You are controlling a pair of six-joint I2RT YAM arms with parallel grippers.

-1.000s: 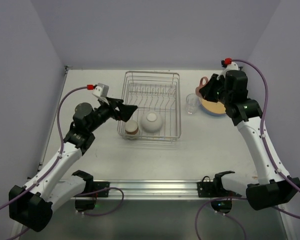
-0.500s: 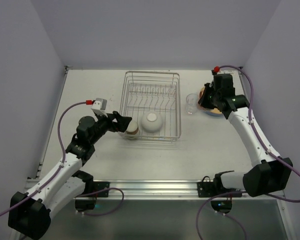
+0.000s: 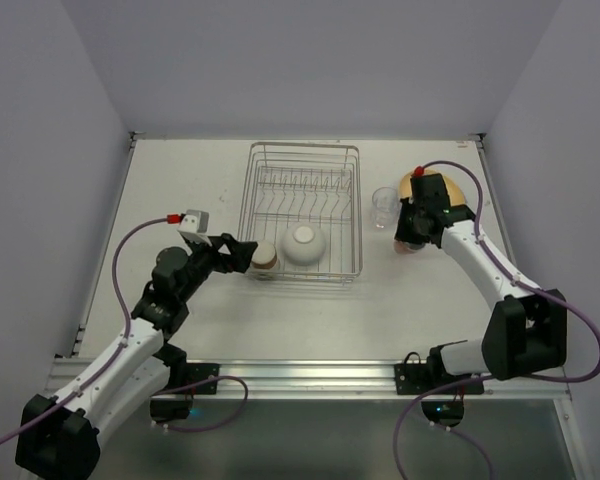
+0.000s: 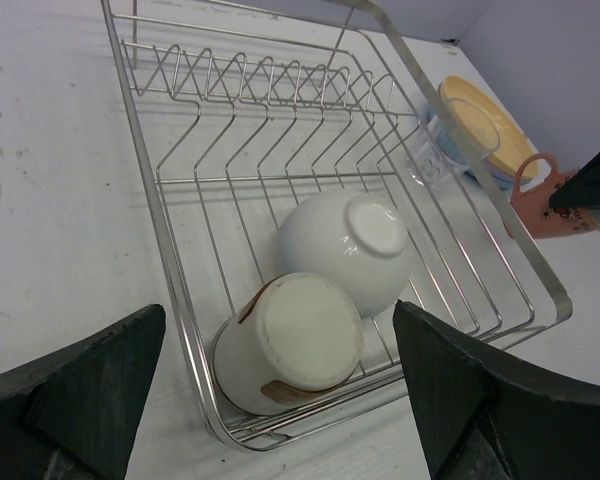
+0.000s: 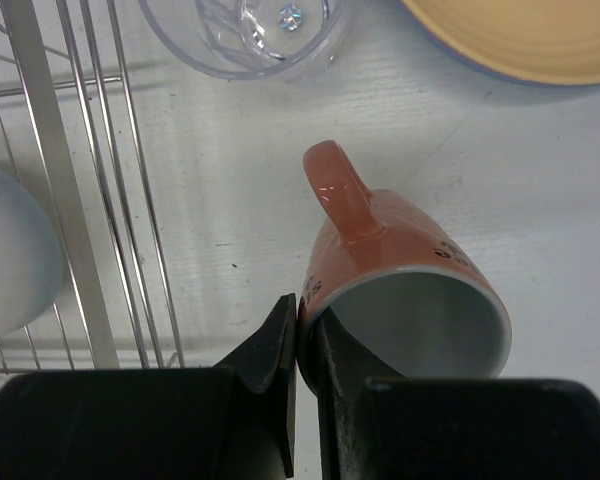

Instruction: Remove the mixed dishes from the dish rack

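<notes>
In the last second my right gripper (image 5: 300, 320), pinching the mug (image 5: 400, 270) by its rim, lowered it right of the dish rack (image 3: 305, 150), beside the glass (image 3: 385, 205) and plates (image 3: 458, 190). My left gripper (image 3: 242, 253), jaws wide, neared the brown cup (image 4: 290, 340); it and the bowl (image 4: 345, 245) remained racked.

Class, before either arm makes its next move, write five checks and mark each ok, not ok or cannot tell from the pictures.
1. Left gripper open, facing the small brown cup: ok.
2. Small brown cup and white bowl out of the dish rack: not ok, both inside.
3. Right gripper shut on the mug rim: ok.
4. Mug resting on the table: cannot tell.
5. Mug apart from glass and plates: ok.
</notes>
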